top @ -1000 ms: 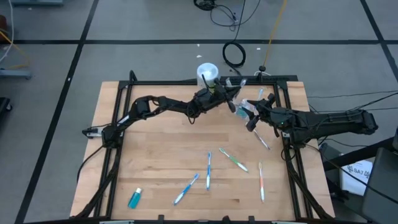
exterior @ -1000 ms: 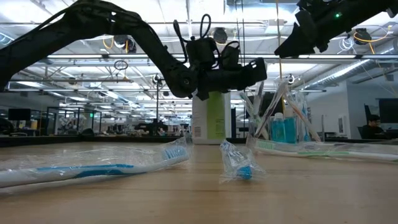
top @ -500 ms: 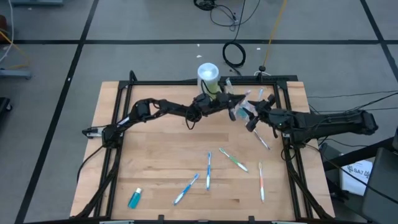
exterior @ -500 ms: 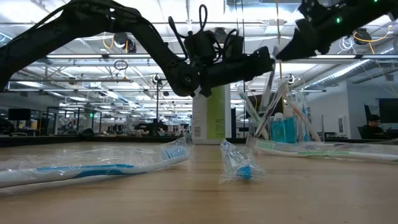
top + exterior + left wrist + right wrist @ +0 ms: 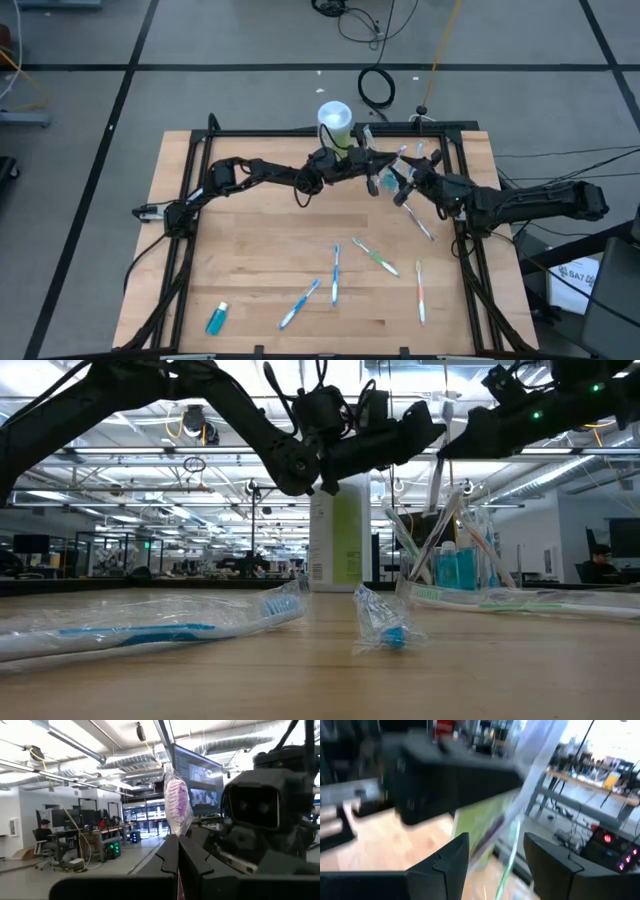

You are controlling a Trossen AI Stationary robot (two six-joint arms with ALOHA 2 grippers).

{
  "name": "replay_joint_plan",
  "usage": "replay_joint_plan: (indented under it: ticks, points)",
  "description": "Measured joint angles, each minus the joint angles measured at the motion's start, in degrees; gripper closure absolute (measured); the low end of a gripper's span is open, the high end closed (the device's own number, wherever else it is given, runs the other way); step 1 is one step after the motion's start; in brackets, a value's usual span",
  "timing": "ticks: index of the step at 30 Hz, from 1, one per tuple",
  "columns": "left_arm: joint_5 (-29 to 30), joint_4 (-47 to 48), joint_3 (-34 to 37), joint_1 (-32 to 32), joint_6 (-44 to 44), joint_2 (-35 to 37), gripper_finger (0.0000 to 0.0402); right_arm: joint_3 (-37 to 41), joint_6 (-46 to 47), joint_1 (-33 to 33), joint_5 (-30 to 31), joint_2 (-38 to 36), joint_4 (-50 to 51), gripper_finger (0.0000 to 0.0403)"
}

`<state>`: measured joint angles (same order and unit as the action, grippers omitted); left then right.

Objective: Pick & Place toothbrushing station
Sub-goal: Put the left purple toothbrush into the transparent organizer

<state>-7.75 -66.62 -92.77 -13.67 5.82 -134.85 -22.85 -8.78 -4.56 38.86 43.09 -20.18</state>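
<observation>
Though hidden overhead, wrapped toothbrush (image 5: 177,802) pinched in left fingers (image 5: 169,860)

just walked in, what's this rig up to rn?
Both arms meet at the far edge of the table over the clear cup, already stuffed with toothbrushes and tubes. The left gripper is shut on a wrapped toothbrush, bristles up, held above the cup. The right gripper faces it, open, holding nothing. Several wrapped toothbrushes and a teal tube lie loose on the near half of the table, not yet collected.
</observation>
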Motion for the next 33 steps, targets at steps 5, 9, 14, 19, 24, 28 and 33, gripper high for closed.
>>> replay_joint_plan:
  ticks: [5,9,14,19,24,28,33]
  points:
    - [-0.2,0.0,0.0,-0.2,-0.1,0.0,0.0401,2.3,-0.4,-1.5,-0.1,0.0,-8.6,0.0201]
    - [-0.7,-1.7,0.0,-0.1,0.3,0.0,0.0401,2.7,-0.4,-3.2,-1.0,0.0,-7.5,0.0210]
    - [-1.4,-2.3,0.0,-0.2,-0.3,0.0,0.0401,2.8,1.4,-6.1,-12.8,0.0,-9.8,0.0258]
    - [-1.4,-2.0,0.0,-0.1,0.2,0.0,0.0401,2.8,4.0,-8.8,-15.0,1.4,-9.7,0.0312]
    - [-1.3,-1.1,0.0,-0.1,0.4,0.0,0.0401,2.8,5.1,-10.0,-15.0,2.6,-10.0,0.0373]
    - [-1.0,-0.9,0.0,-0.5,0.5,0.0,0.0392,2.8,5.1,-10.1,-15.0,2.5,-10.0,0.0390]
    - [0.2,-0.5,0.0,-0.9,-0.3,0.0,0.0367,2.8,5.2,-10.1,-14.9,2.5,-10.0,0.0370]
